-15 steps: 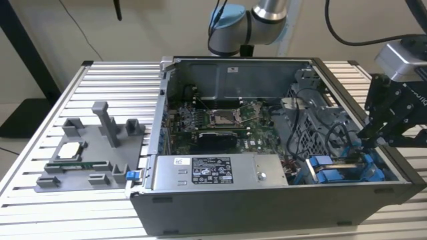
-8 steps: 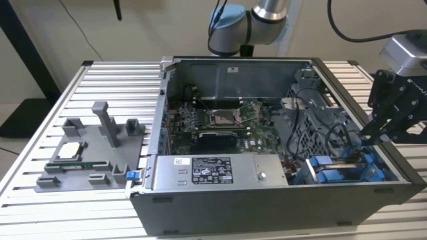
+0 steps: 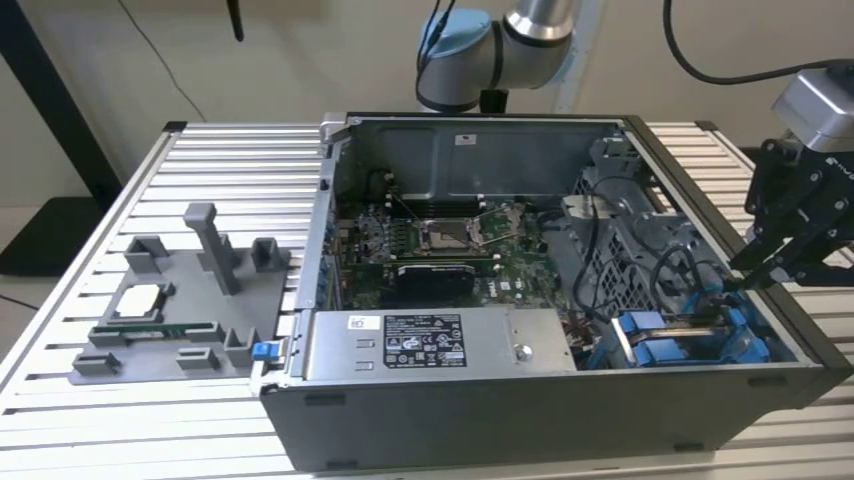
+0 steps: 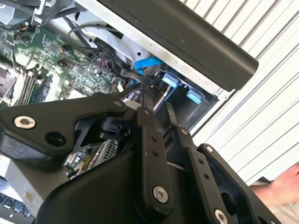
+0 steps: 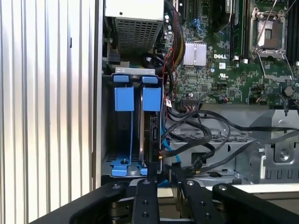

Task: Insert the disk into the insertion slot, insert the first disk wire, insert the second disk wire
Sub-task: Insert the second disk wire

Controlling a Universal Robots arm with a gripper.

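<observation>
disk (image 5: pixel 153 133) in slot (image 5: pixel 134 70), gripper (image 5: pixel 162 167) just beside disk's connector end, wires (image 5: pixel 196 140) close by, cannot tell if clamped

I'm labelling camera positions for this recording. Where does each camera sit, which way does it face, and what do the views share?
Exterior view: off the arm, looking down into the open computer case on the slatted table; the arm and tool show.
First wrist view: on the arm, facing straight down into the blue drive bay; the tool shows.
Second wrist view: on the arm, looking slantwise along the tool at the bay's blue latches.
Shared: all three show the tool, the bay and the circuit board.
</observation>
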